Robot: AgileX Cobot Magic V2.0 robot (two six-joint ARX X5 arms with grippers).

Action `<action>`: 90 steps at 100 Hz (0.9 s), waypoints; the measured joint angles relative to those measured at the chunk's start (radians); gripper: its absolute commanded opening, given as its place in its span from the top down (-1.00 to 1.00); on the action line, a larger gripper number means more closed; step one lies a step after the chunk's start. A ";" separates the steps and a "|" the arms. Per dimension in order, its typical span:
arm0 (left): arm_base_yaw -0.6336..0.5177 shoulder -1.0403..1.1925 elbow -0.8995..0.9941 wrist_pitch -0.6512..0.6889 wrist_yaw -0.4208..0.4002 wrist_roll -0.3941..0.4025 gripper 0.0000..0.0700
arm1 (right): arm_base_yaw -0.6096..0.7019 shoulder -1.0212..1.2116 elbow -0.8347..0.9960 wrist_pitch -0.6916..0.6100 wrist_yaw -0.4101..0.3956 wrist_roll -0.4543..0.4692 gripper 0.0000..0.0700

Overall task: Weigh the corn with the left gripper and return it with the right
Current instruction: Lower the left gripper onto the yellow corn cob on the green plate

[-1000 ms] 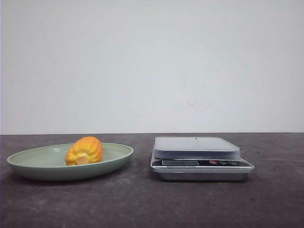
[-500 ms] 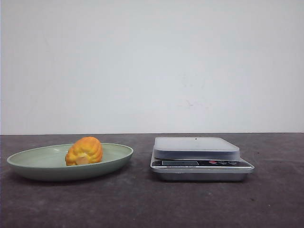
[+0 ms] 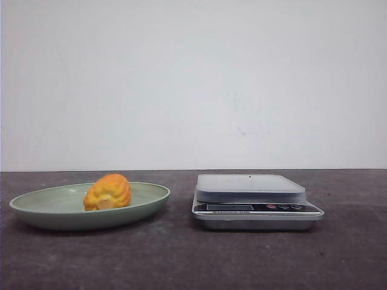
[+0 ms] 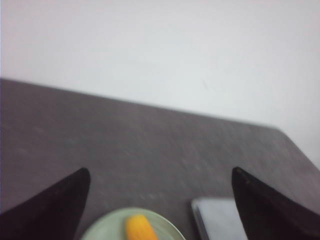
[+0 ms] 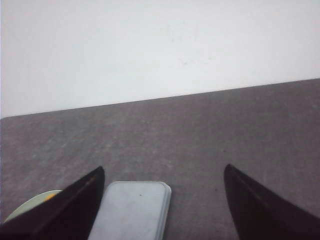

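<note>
The corn (image 3: 107, 192), a stubby yellow-orange cob piece with its pale cut end facing me, lies in a pale green plate (image 3: 36, 208) at the left of the table. To its right stands a silver kitchen scale (image 3: 251, 188) with a bare weighing top. Neither gripper shows in the front view. In the left wrist view my left gripper (image 4: 161, 175) is open and empty, well above the corn (image 4: 140, 228), the plate (image 4: 107, 231) and the scale (image 4: 217, 220). My right gripper (image 5: 164, 170) is open and empty above the scale (image 5: 132, 210); the plate's rim (image 5: 25, 207) peeks out beside one finger.
The dark grey tabletop (image 3: 181, 260) runs back to a plain white wall (image 3: 193, 84). The scale's display and buttons (image 3: 254, 207) face the front edge.
</note>
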State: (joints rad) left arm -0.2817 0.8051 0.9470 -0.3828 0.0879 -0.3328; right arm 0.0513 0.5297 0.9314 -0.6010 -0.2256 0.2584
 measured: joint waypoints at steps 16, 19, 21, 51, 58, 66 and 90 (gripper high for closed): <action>-0.117 0.266 0.021 0.015 -0.046 0.001 -0.58 | 0.000 0.028 0.031 -0.047 -0.024 0.000 -0.42; -0.135 0.315 0.021 0.013 -0.054 0.000 -0.58 | 0.001 0.032 0.034 -0.050 -0.034 -0.002 -0.42; -0.143 0.344 0.021 0.013 -0.057 0.000 -0.58 | 0.001 0.033 0.036 -0.053 -0.036 -0.005 -0.43; -0.180 0.687 0.021 0.039 -0.063 -0.004 -0.59 | 0.009 0.035 0.041 -0.068 -0.040 -0.052 -0.51; -0.189 0.733 0.021 0.043 -0.063 -0.010 -0.59 | 0.009 0.035 0.041 -0.068 -0.040 -0.053 -0.51; -0.198 0.766 0.021 0.053 -0.063 -0.019 -0.59 | 0.009 0.035 0.041 -0.068 -0.040 -0.053 -0.51; -0.212 0.793 0.021 0.064 -0.063 -0.026 -0.43 | 0.009 0.035 0.041 -0.069 -0.040 -0.053 -0.51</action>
State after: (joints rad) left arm -0.4942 1.5978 0.9684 -0.3187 0.0250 -0.3592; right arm 0.0601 0.5648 0.9722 -0.6701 -0.2657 0.2050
